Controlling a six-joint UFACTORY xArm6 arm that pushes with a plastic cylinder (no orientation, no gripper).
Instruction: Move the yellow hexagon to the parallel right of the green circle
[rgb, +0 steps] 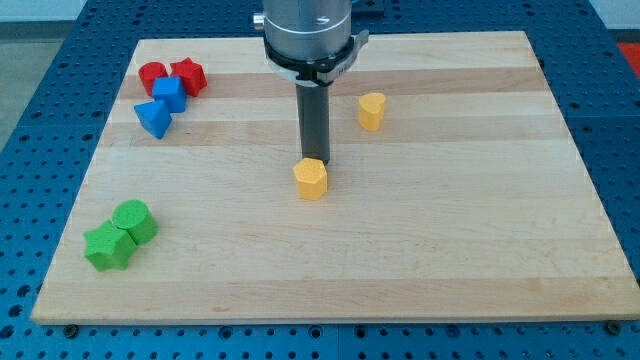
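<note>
Tip: my tip (313, 158) sits at the lower end of the dark rod, touching or just behind the top edge of the yellow hexagon (311, 179); the block hides the very end, so real contact cannot be confirmed.

Hand: there is none on this rig, only the bare rod, so nothing opens or closes and nothing is held; it can only push.

Yellow hexagon: near the middle of the worktop (450, 250), a little toward the view's bottom of centre, standing free with bare wood on all sides.

Green circle: low on the view's left (133, 220), touching a second green block (108, 247) of unclear shape that lies just below and left of it.

Key relation: the hexagon lies directly toward the view's bottom from my tip, while its goal, the spot level with the green circle on its right, lies toward the view's bottom-left. My tip is on the top side of the hexagon, which suits a downward push but not a leftward one.

Judgement: a push from here would likely carry the hexagon down toward the circle's row; getting it leftward probably calls for my tip to come round to the hexagon's right side.

Other blocks: a second yellow block (371, 110) up and right of the rod; red and blue blocks clustered at the view's top left, well apart from the path.
</note>
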